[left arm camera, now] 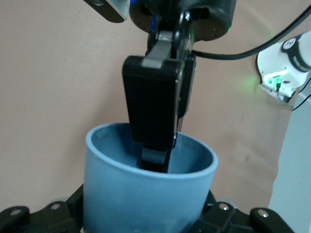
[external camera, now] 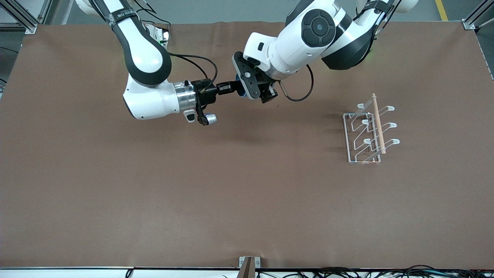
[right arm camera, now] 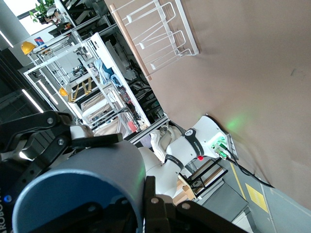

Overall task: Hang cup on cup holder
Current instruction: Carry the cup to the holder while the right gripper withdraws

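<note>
1. Right gripper pinches the cup wall, one finger inside, mid-air, well apart from the cup holder.
2. Left gripper is closing around the cup's body too.
3. Your handover looks underway; hanging remains undone.

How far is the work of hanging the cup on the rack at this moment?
Done: the cup is off the table, held in the air by the right arm. In hand: a handover, with the right gripper pinching its rim and the left gripper closing around its body. Left: carrying it to the cup holder, whose prongs are all bare.
</note>
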Motion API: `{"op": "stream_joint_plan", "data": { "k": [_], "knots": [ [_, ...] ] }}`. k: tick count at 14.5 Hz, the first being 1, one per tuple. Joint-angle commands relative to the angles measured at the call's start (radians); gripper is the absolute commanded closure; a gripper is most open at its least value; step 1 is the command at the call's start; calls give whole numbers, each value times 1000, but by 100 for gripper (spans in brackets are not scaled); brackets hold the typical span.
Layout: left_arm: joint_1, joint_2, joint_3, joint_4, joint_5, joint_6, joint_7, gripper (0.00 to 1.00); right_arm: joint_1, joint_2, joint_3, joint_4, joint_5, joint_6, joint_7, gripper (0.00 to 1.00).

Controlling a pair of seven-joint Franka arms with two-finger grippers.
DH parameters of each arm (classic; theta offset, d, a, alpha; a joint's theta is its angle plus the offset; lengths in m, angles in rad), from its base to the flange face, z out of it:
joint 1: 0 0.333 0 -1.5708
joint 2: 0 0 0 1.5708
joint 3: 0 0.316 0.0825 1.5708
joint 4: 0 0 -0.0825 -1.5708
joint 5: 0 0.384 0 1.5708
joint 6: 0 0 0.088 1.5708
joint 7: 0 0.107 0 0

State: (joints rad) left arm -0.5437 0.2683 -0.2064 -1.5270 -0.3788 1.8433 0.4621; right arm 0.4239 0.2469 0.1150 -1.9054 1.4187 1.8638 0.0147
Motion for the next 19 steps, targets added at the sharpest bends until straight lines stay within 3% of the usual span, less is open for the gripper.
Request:
{"op": "stream_joint_plan", "data": {
  "k": [1, 4, 6, 10, 11, 14, 19],
  "knots": [
    [8, 2, 8, 11, 66, -33, 73, 90, 7, -17, -9, -6, 26, 5, 28, 0],
    [10, 0, 15, 13, 170, -87, 98, 99, -7, -21, -17, -6, 14, -8, 34, 0],
    [10, -4, 16, 13, 330, -159, 102, 99, -46, -31, -18, -6, -38, -12, 98, 0],
    [-10, 11, 15, 5, 646, -275, 102, 90, -177, -58, -20, -1, -384, -14, 169, 0],
    [-12, 12, 6, 1, 740, -304, 108, 95, -216, -61, -21, -1, -464, -12, 169, 0],
    [8, 2, 7, -79, 860, -389, 217, 100, -341, -61, -21, 25, -755, -9, 169, 0],
    [45, 37, 10, -245, 1182, -404, 239, 100, -493, -73, -20, 84, -1234, -3, 142, 0]
  ]
}}
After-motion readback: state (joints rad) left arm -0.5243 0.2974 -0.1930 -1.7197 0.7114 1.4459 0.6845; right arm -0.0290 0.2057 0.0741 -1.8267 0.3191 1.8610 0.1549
